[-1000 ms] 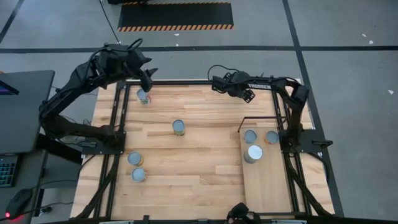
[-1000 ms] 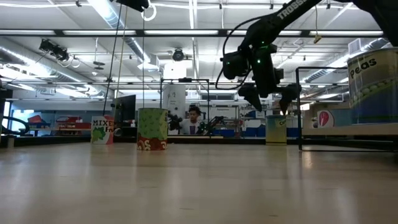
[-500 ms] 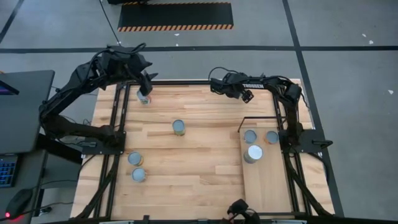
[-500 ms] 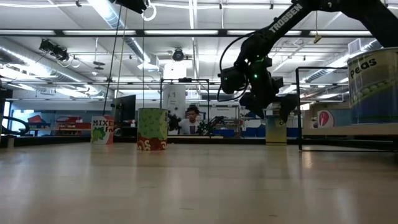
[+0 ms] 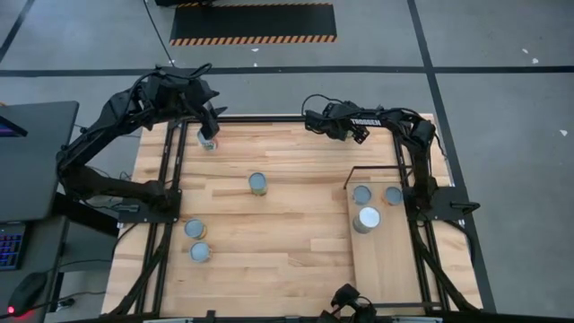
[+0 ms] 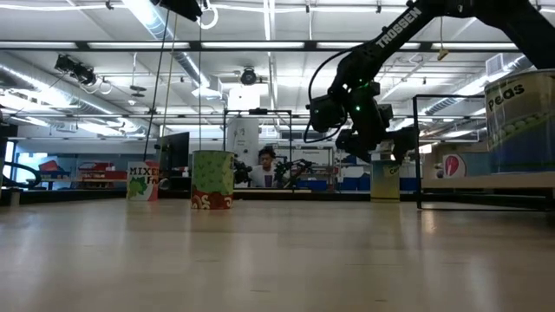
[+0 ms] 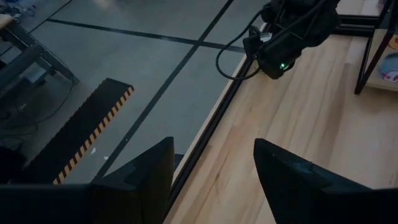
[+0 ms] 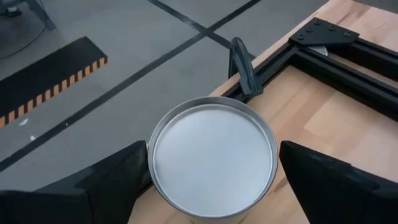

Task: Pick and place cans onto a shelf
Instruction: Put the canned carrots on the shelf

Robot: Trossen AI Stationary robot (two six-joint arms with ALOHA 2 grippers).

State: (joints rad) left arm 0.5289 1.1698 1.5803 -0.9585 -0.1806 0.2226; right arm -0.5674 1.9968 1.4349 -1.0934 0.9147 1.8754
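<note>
My right gripper point(image 5: 359, 133) is open near the table's far edge, over a tin can point(image 8: 211, 155) with a silver top. In the low view its fingertips point(image 6: 379, 149) hang just above that can point(image 6: 386, 180), which stands on its base; the arm hides the can in the high view. My left gripper point(image 5: 213, 124) is open and empty point(image 7: 214, 149), high over the far left corner, above another can point(image 5: 207, 139). The shelf point(image 5: 386, 260) is the pale board at the right. Three cans stand on its far end, among them the large one point(image 5: 365, 219).
A can point(image 5: 257, 184) stands mid-table and two more point(image 5: 195, 228) point(image 5: 200, 252) at the near left. Black frame rails run along the table's left, far and right sides. The shelf's black post point(image 6: 416, 147) rises right of my right gripper. A person shows in the room behind point(image 6: 266, 165).
My right gripper has shifted a little toward the table's far edge and turned somewhat above the can, staying open. The cans have not moved.
</note>
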